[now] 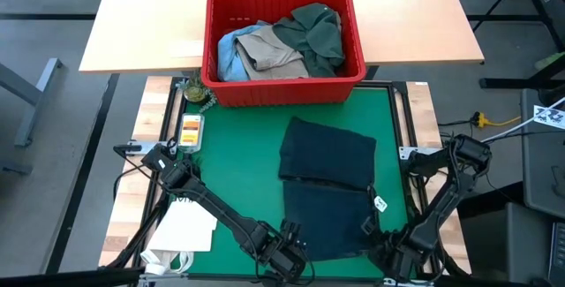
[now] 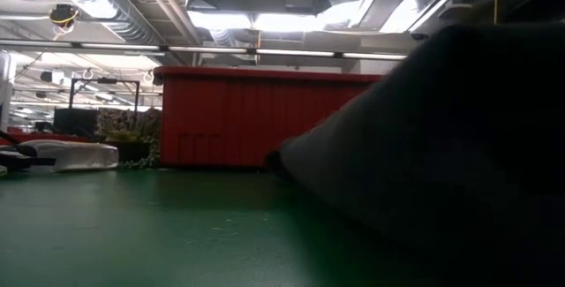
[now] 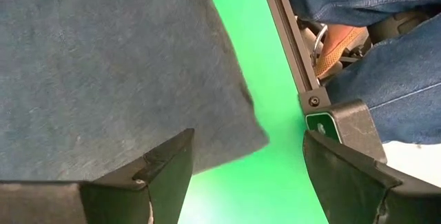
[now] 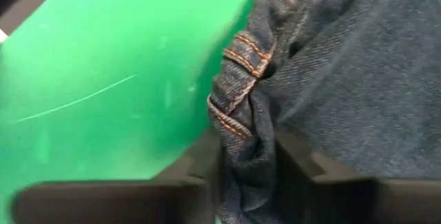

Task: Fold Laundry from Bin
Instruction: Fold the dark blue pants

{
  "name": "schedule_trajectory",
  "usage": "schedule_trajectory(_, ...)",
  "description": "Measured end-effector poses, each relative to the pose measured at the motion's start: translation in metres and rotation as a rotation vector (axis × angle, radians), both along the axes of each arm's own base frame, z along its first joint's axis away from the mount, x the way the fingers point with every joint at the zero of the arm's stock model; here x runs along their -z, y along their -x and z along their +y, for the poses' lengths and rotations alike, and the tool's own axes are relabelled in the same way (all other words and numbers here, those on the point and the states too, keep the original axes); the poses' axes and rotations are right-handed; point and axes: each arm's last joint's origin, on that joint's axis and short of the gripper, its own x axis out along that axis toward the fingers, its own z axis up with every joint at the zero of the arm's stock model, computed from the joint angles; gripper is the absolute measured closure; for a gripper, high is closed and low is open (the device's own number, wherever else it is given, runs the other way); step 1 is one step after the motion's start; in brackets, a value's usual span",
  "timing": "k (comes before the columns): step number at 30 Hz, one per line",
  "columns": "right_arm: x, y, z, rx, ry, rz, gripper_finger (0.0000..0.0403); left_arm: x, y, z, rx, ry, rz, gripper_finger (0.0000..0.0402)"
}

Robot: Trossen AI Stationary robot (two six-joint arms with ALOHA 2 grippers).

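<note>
Green mat (image 1: 238, 154): bin (image 1: 284, 88), paper bag (image 1: 184, 230) nearby.

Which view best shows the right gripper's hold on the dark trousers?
The right wrist view: right gripper pinches a bunched seam of the dark trousers. The high view shows them spread on the mat; the low view a dark mound; the left wrist view an edge.

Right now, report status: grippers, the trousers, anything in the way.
Right gripper shut on dark trousers hem. Left gripper open at their other near corner. Trousers laid flat on green mat. Nothing blocking.
</note>
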Motion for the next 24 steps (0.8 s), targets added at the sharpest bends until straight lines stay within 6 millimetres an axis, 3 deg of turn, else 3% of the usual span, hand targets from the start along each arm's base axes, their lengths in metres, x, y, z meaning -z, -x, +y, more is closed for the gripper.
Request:
schedule_trajectory(2, 0.000, -0.007, -0.003, 0.020, -0.009, -0.007, 0.0350, 0.000, 0.000, 0.000, -0.013, 0.007, 0.002, 0.0139)
schedule_trajectory(6, -0.002, -0.025, -0.008, 0.083, -0.045, -0.054, 0.0351, 0.000, 0.001, 0.000, -0.022, 0.020, 0.016, 0.0139)
schedule_trajectory(13, -0.023, -0.060, -0.014, 0.116, -0.036, -0.083, 0.0336, 0.006, 0.013, 0.006, -0.031, -0.059, 0.143, 0.0139)
schedule_trajectory(17, -0.037, -0.070, -0.020, 0.116, 0.008, -0.050, 0.0325, 0.009, 0.022, 0.013, -0.080, -0.125, 0.233, 0.0139)
schedule_trajectory(24, -0.054, -0.080, -0.021, 0.093, 0.019, -0.047, 0.0343, 0.009, 0.030, 0.022, -0.182, -0.255, 0.272, 0.0139)
